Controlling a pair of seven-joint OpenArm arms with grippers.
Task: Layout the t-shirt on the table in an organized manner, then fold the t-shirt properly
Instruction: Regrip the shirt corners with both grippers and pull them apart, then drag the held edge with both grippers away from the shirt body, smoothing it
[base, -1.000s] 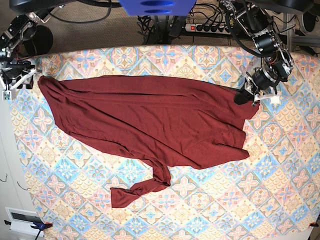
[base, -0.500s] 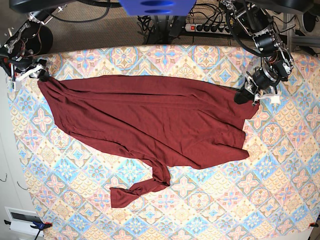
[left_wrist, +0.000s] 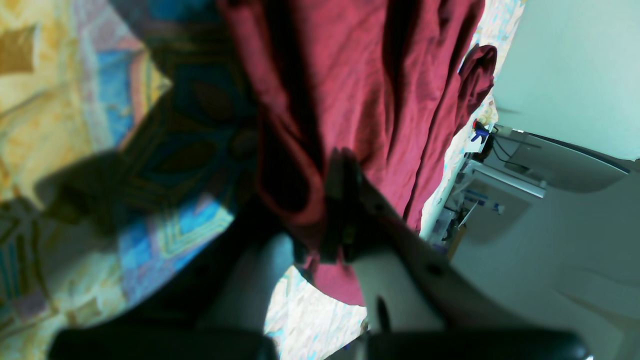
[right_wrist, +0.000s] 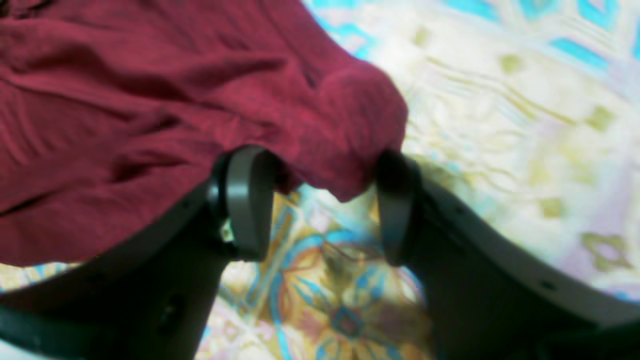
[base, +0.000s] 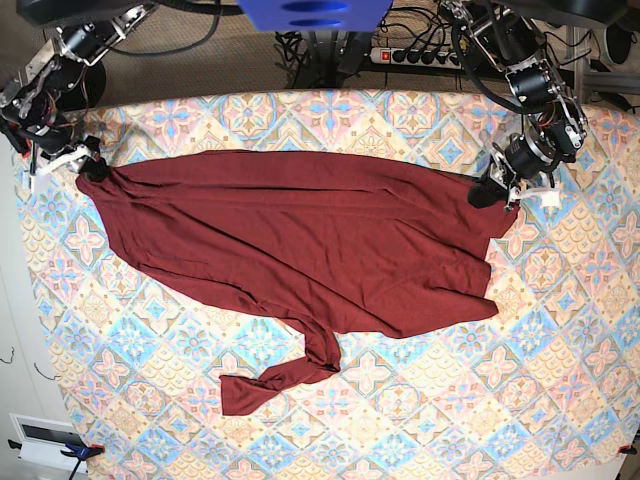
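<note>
I see the shirt (base: 300, 245) spread across the desk (base: 560, 380), one sleeve twisted toward the front. My left hand (base: 488, 192) is clamped on the shirt's edge. My right hand (right_wrist: 320, 200) stands open, jaws either side of a bunched corner

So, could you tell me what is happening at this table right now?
Two robot arms are laying out a t-shirt on the table. The left gripper is shut on one corner. The right gripper is open at the opposite corner, with bunched fabric between its jaws but not clamped. The shirt is spread but wrinkled, and one sleeve lies twisted near the front edge. No fold is made yet.
</note>
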